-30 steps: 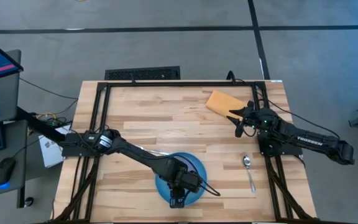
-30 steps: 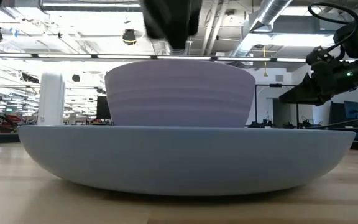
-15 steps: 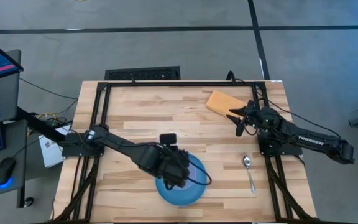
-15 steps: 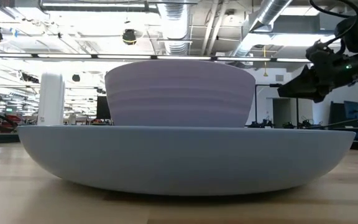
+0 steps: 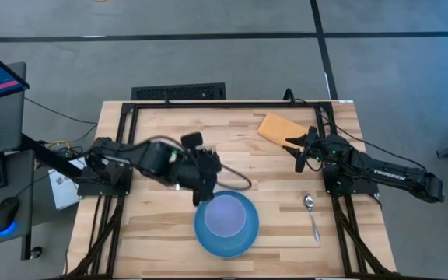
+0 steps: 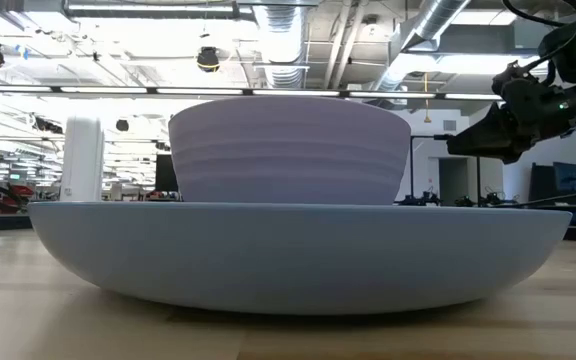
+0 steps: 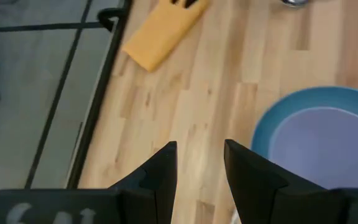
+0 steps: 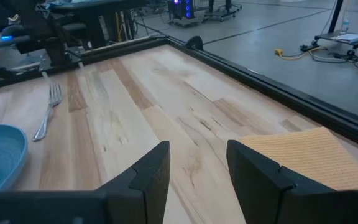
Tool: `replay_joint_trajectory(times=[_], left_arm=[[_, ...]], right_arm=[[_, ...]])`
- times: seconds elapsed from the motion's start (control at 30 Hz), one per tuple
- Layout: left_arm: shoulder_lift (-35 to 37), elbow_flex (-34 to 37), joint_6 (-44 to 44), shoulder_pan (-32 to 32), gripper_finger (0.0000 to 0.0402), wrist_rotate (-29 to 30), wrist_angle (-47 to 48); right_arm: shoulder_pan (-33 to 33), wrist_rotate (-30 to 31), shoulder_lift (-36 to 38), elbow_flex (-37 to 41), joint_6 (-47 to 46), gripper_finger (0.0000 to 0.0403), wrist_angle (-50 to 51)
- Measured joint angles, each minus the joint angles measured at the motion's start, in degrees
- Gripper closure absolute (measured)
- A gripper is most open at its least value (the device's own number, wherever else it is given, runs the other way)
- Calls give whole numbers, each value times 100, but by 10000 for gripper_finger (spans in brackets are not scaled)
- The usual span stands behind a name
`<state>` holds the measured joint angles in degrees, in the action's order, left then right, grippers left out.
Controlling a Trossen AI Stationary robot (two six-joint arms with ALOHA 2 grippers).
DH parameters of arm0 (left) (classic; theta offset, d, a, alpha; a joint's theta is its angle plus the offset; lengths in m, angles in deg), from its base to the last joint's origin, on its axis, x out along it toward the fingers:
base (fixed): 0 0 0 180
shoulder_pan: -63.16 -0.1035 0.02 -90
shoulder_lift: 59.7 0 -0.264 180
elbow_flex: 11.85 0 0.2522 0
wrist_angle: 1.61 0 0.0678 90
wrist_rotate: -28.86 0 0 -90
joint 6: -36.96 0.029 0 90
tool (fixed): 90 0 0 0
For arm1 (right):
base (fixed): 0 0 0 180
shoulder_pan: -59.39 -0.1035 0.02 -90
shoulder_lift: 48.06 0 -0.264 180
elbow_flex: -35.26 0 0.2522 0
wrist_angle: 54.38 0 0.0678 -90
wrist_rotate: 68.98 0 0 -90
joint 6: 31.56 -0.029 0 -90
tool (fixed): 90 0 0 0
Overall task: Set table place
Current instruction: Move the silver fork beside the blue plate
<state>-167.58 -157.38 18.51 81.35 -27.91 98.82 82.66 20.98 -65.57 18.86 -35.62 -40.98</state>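
Two claws are held empty over the bench, where a setting is partly laid.
A lilac bowl is seated in a blue plate near the front edge. The left claw, parted, hangs just beside them. The tan pad lies just beside the parted right claw, and the spoon lies on that side, lengthwise front to back.

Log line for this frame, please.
left gripper: open, empty, beside plate | bowl: on plate | right gripper: open, by orange pad | spoon: on table
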Motion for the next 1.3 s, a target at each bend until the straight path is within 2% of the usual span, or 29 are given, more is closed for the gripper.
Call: replay_joint_trajectory(times=[0.1,0.17,0.27,0.33,0.5,0.6,0.7,0.9,1.03,1.1,1.3], left_arm=[[77,5,81,-152,278,-91,-38],[97,193,254,-186,278,-225,-429],[94,668,813,-254,278,-936,-998],[169,1064,988,-359,278,-1196,-1302],[964,2342,941,-739,278,-1458,-2003],[1675,3489,1164,-920,278,-2057,-3169],[2430,4552,1293,-1084,278,-2646,-3947],[3424,6390,1310,-1225,278,-2534,-4549],[3696,7389,1456,-1303,278,-2880,-5280],[3709,7708,1474,-1310,278,-3003,-5453],[3717,8247,1305,-1316,278,-2808,-5478]], right_arm=[[0,2,0,0,7,218,0],[0,3,-4,0,16,218,0],[0,5,-4,0,194,218,2],[0,7,-4,-2,260,218,10],[0,9,-8,-9,258,218,224],[11,9,-11,-9,258,218,389],[11,12,-9,-9,258,218,427],[11,13,-9,-9,242,218,437],[11,17,-9,-9,111,218,425],[11,33,-9,-9,6,218,433],[11,56,-9,-9,-50,218,422]])
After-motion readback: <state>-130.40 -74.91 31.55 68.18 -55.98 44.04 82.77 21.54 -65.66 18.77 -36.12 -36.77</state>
